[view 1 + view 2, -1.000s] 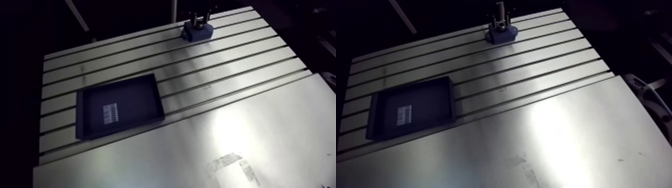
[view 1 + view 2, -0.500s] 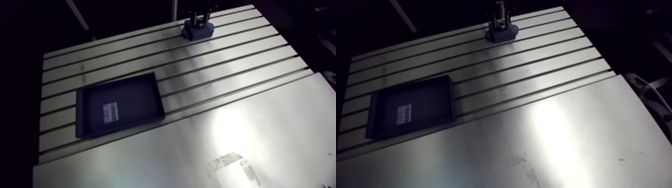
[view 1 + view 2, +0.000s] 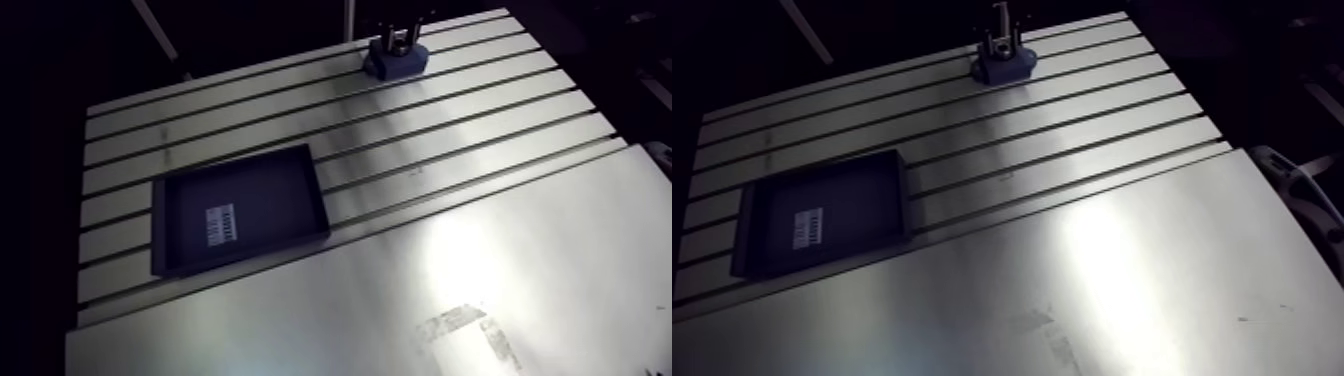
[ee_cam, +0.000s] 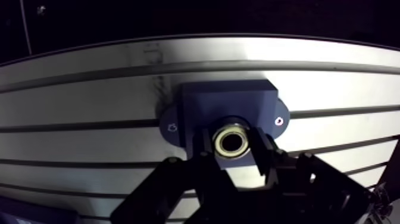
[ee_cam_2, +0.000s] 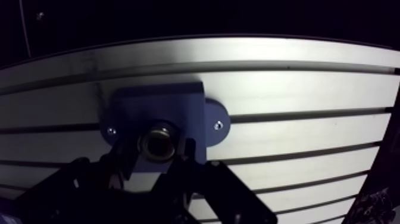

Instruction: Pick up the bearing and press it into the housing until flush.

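Pinching bearing (image 4: 232,143) from both sides, gripper (image 4: 233,152) stands directly over housing (image 4: 226,102). Bearing sits at housing bore mouth, axis in line with bore. Seating depth unclear. Press direction, by judgement: straight down into housing.

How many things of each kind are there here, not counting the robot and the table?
tray: 1
housing: 1
bearing: 1
Total: 3
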{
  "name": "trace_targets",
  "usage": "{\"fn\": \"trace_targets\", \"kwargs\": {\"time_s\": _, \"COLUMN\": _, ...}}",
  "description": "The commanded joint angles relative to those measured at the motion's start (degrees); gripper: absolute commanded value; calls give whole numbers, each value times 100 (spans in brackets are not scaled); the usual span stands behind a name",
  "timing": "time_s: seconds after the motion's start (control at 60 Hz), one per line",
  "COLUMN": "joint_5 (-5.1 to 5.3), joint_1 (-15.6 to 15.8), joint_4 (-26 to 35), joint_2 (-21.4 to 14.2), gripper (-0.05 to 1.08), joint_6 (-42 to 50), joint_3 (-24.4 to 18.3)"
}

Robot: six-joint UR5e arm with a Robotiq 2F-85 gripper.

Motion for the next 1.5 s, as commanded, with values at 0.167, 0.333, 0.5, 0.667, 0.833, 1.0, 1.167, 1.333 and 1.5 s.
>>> {"fn": "trace_targets", "kwargs": {"time_s": 0.167, "joint_5": -5, "joint_1": -7, "joint_4": -32, "joint_2": 27, "gripper": 77, "joint_6": -8, "joint_3": 9}}
{"fn": "trace_targets", "kwargs": {"time_s": 0.333, "joint_5": 11, "joint_1": -7, "joint_4": -31, "joint_2": 27, "gripper": 77, "joint_6": -8, "joint_3": 18}}
{"fn": "trace_targets", "kwargs": {"time_s": 0.5, "joint_5": 20, "joint_1": -16, "joint_4": -23, "joint_2": 27, "gripper": 77, "joint_6": -15, "joint_3": 35}}
{"fn": "trace_targets", "kwargs": {"time_s": 0.667, "joint_5": 55, "joint_1": -33, "joint_4": -14, "joint_2": -5, "gripper": 0, "joint_6": 0, "joint_3": 27}}
{"fn": "trace_targets", "kwargs": {"time_s": 0.833, "joint_5": 114, "joint_1": -32, "joint_4": 59, "joint_2": -194, "gripper": 0, "joint_6": 25, "joint_3": -64}}
{"fn": "trace_targets", "kwargs": {"time_s": 1.0, "joint_5": 337, "joint_1": -33, "joint_4": 598, "joint_2": -406, "gripper": 0, "joint_6": 70, "joint_3": -232}}
{"fn": "trace_targets", "kwargs": {"time_s": 1.167, "joint_5": 376, "joint_1": -58, "joint_4": 734, "joint_2": -430, "gripper": 86, "joint_6": 23, "joint_3": -230}}
{"fn": "trace_targets", "kwargs": {"time_s": 1.333, "joint_5": 239, "joint_1": -190, "joint_4": 660, "joint_2": -405, "gripper": 107, "joint_6": -122, "joint_3": -271}}
{"fn": "trace_targets", "kwargs": {"time_s": 1.5, "joint_5": 124, "joint_1": -192, "joint_4": 593, "joint_2": -345, "gripper": 108, "joint_6": -331, "joint_3": -254}}
